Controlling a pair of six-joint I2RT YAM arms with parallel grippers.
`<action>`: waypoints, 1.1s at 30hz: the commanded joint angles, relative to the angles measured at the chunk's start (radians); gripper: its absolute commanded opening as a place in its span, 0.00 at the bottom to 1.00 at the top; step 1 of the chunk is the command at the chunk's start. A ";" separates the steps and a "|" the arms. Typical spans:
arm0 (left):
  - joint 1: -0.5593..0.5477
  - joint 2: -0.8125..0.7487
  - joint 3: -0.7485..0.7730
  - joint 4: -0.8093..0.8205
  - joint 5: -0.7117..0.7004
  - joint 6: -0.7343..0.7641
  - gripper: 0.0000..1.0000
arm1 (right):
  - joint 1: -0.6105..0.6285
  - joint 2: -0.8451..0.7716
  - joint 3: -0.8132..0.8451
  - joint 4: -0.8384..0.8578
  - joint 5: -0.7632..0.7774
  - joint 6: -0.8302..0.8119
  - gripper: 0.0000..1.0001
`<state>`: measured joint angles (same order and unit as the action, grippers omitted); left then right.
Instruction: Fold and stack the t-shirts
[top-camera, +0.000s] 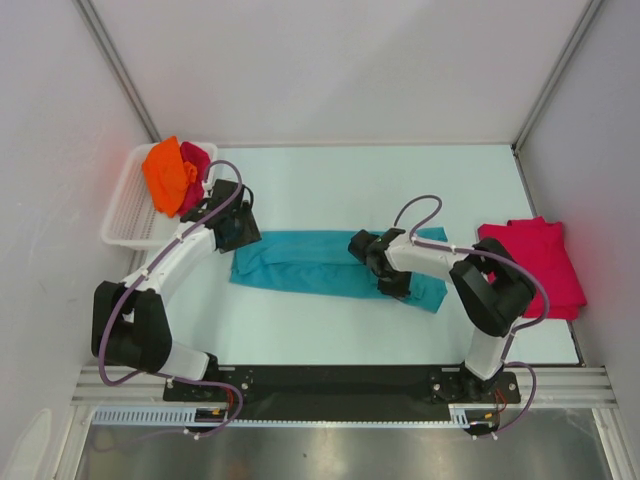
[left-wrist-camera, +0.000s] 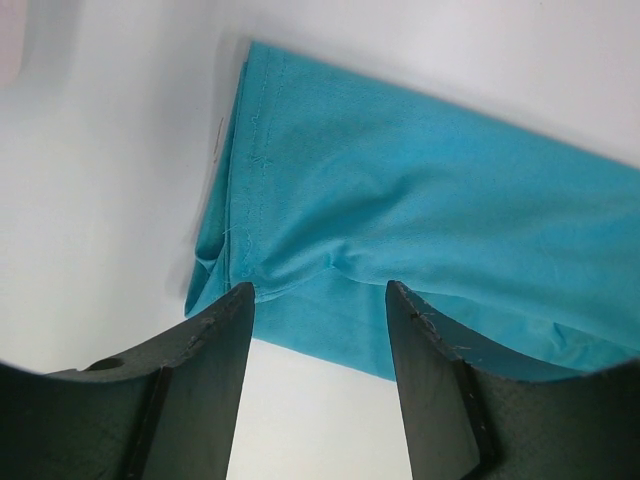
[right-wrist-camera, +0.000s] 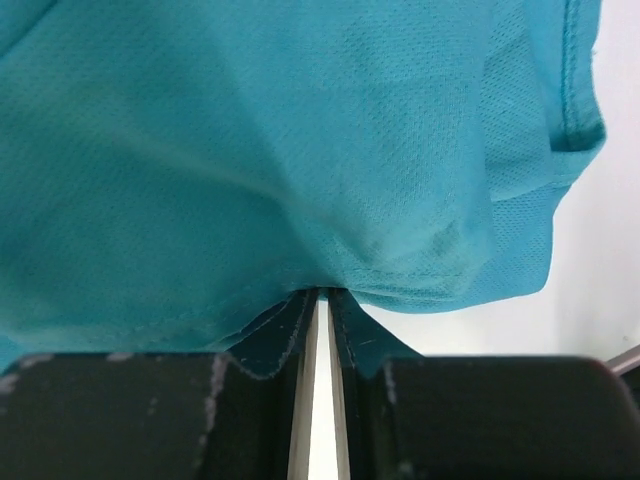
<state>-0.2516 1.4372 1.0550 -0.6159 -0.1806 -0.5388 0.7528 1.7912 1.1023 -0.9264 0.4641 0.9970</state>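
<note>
Top external view, contents:

- Table (top-camera: 330, 185): white, walled on three sides. There is a broad bare area in the upper middle of the frame and a narrower bare strip along the lower edge.
- Teal shirt (top-camera: 310, 262): lies as a long band across the middle of the frame. Its left end is squared and hemmed, and its right end runs under the right arm.
- Basket (top-camera: 122, 228): at the left edge, holding the orange shirt (top-camera: 165, 175) with a crimson shirt (top-camera: 196, 170) touching it on the right.
- Pink shirt (top-camera: 540, 265): folded at the right edge, well apart from the teal shirt.

Left wrist view:

- Left tool (left-wrist-camera: 320, 300): fingers (left-wrist-camera: 222, 335) apart and gripping nothing. They stand at the teal shirt's (left-wrist-camera: 420, 210) lower-left corner, with bare table to the left and below.

Right wrist view:

- Right tool (right-wrist-camera: 320, 295): fingers nearly together, clamped on a bunched fold of the teal shirt's (right-wrist-camera: 250, 150) lower edge. The cloth puckers at the tips. A hemmed edge hangs at the upper right, with bare table beyond it.
</note>
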 joint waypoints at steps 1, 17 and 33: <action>0.006 -0.034 0.046 -0.001 -0.007 0.034 0.61 | -0.082 0.048 0.042 0.077 -0.080 0.014 0.14; 0.038 -0.041 0.068 -0.005 0.039 0.048 0.61 | -0.323 0.160 0.324 0.049 -0.024 -0.078 0.15; 0.046 -0.083 0.025 -0.002 0.076 0.045 0.61 | -0.255 0.162 0.465 -0.032 -0.025 -0.107 0.13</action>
<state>-0.2146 1.3930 1.0832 -0.6312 -0.1307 -0.5129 0.4458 2.0647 1.5501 -0.9173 0.3954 0.8886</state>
